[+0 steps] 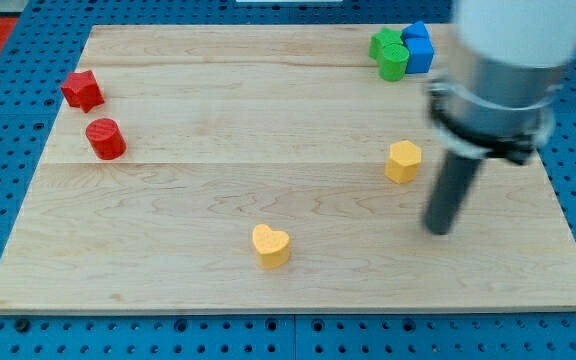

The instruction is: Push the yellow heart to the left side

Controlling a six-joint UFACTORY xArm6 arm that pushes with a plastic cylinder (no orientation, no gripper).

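Note:
The yellow heart lies on the wooden board near the view's bottom, a little left of centre. My tip rests on the board well to the right of the heart, and just below and right of a yellow hexagon block. The tip touches no block. The arm's blurred body fills the view's top right.
A red star block and a red cylinder sit at the view's left. Two green blocks and two blue blocks cluster at the top right, near the board's far edge.

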